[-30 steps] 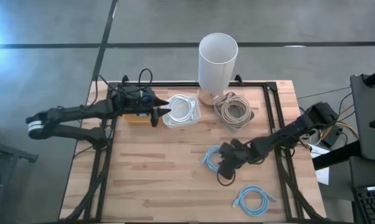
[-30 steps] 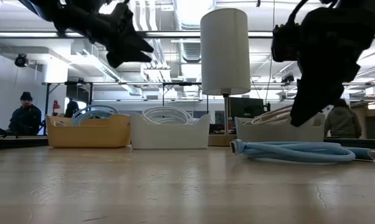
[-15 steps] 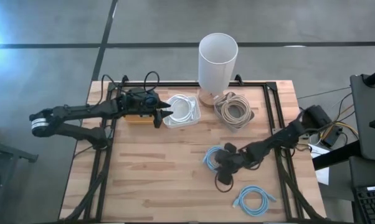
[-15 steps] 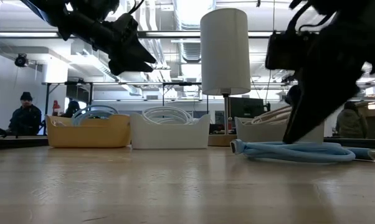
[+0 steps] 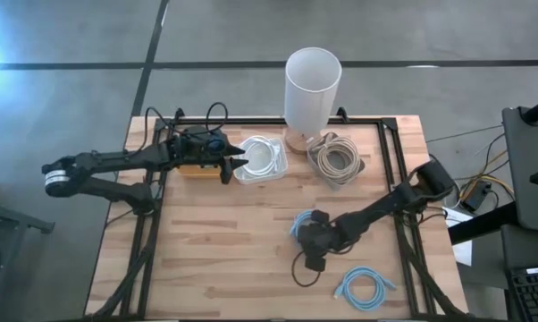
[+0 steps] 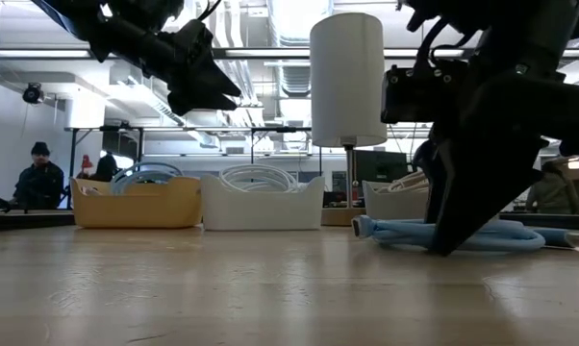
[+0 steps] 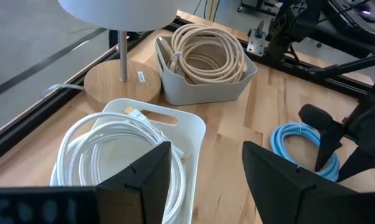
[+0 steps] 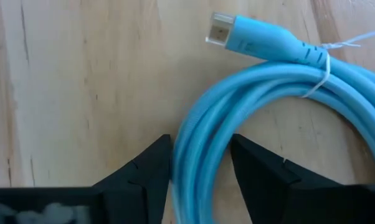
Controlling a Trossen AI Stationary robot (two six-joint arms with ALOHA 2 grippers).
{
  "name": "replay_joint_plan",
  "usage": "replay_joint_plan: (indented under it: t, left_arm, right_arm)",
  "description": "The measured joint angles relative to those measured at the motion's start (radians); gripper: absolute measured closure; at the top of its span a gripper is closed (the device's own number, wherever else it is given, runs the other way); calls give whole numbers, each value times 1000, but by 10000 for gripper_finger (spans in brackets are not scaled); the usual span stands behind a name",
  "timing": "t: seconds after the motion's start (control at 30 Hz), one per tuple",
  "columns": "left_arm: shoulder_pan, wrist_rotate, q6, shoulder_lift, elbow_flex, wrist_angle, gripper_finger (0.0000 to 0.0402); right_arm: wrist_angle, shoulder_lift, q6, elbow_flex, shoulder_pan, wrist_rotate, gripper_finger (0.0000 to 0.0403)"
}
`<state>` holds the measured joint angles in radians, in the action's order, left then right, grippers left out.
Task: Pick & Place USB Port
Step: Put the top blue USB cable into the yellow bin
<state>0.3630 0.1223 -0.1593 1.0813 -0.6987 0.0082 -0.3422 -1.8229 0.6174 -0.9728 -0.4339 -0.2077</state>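
Observation:
A light-blue USB cable coil [image 5: 298,222] lies flat on the wooden table, and its plug [image 8: 222,28] shows in the right wrist view. My right gripper [image 8: 200,138] is open and down at table height [image 6: 443,245], with one finger on each side of the coil's rim strands. A second blue coil [image 5: 363,288] lies nearer the table's near edge. My left gripper [image 7: 206,180] is open and hovers above the white bin [image 5: 260,156] of white cable, touching nothing. My right gripper comes from above, pointing down, with its fingers [image 8: 147,168] standing across the coil's bundled strands [image 8: 200,162] at the rim. The strands fill the gap between the fingers. Whether the fingers touch them, I cannot tell. The coil lies flat on the table.
A tall white lamp [image 5: 312,88] stands at the far edge. Beside it are a grey bin of beige cable [image 5: 336,159] and a yellow bin [image 6: 136,202] under my left arm. Bare wood [image 5: 215,259] lies toward the near left. People show in the room behind.
My right gripper has moved down and a little toward the table's left, coming to table height with its fingers around the blue coil's rim. The coil has stayed where it was.

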Motion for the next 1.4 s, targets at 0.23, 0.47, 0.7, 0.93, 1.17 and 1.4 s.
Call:
replay_joint_plan:
  t: [0.23, 0.47, 0.7, 0.93, 1.17, 1.4]
  left_arm:
    - [-8, 11, 4, 0, 0, 0, 202]
    - [-110, 316, 325, 2, 24, 38, 202]
    - [-303, 296, 398, 21, 72, 106, 202]
    - [-444, 174, 466, 58, 72, 147, 202]
    - [-520, 172, 487, 99, 71, 167, 202]
    - [-579, 171, 646, 160, 71, 253, 202]
  right_arm:
    - [-30, -13, -72, -40, 0, 13, 323]
    - [-42, 7, -227, -138, 26, 31, 366]
    - [-49, -1, -357, -233, 72, 72, 358]
    - [-42, 1, -461, -359, 95, 230, 359]
    - [-43, 1, -573, -420, 98, 306, 357]
    - [-36, 1, -573, -424, 113, 314, 355]
